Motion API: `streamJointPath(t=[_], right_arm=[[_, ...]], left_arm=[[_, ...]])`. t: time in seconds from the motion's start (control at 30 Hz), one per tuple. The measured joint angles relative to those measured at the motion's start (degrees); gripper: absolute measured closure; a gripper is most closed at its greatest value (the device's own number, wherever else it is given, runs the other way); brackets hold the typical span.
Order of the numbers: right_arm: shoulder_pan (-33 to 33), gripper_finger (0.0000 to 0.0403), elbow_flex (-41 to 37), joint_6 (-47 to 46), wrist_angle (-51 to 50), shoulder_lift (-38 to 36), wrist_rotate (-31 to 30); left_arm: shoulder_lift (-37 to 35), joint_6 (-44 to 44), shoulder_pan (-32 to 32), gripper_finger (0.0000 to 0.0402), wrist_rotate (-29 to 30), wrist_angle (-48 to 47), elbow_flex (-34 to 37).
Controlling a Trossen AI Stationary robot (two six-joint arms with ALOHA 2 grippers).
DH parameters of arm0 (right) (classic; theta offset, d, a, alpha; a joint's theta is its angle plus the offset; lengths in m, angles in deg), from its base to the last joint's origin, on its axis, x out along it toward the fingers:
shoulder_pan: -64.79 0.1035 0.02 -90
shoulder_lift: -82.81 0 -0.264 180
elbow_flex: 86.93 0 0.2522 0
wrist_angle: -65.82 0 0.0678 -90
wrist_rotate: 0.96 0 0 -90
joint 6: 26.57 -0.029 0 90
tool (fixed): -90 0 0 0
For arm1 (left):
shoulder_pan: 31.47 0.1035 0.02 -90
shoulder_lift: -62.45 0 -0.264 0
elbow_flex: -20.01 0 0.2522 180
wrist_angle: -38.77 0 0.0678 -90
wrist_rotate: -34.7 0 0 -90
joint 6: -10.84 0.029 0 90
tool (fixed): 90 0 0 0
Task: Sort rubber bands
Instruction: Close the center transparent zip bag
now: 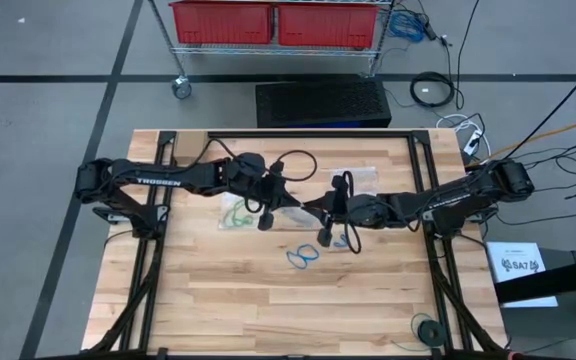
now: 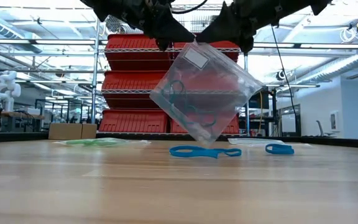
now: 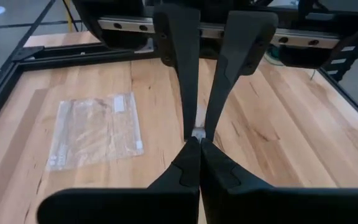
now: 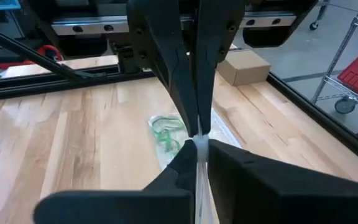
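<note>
- Left hand (image 2: 163,42) and right hand (image 2: 246,42) are hanging above mid-surface (image 1: 268,300), each pinched together on a top corner of a clear plastic bag (image 2: 201,99) holding teal rubber bands (image 2: 182,93);
- Blue rubber bands (image 2: 205,151) are lying on the wood below; green rubber bands (image 4: 166,134) are sitting in another bag.

Bright and evenly lit from overhead strip lights (image 2: 36,42). Backlit in the low view, both arms dark against the glowing ceiling. Soft glare on the hanging clear bag (image 2: 204,93). Near surface (image 2: 166,193) blurred. Faint shadows under the arms from above.
</note>
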Motion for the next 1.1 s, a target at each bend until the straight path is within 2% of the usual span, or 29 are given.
streamJointPath(t=[0.57,1.1], right_arm=[[0.0,0.0393,0.1,-1.6,-3.2,-0.2,-0.2],[0.0,0.0394,0.0,-7.2,-12.8,-0.1,-0.1]], left_arm=[[-2.5,0.5,0.0,0.0401,2.4,-0.6,0.0],[-4.6,1.0,1.5,0.0402,3.3,-0.6,0.0]])
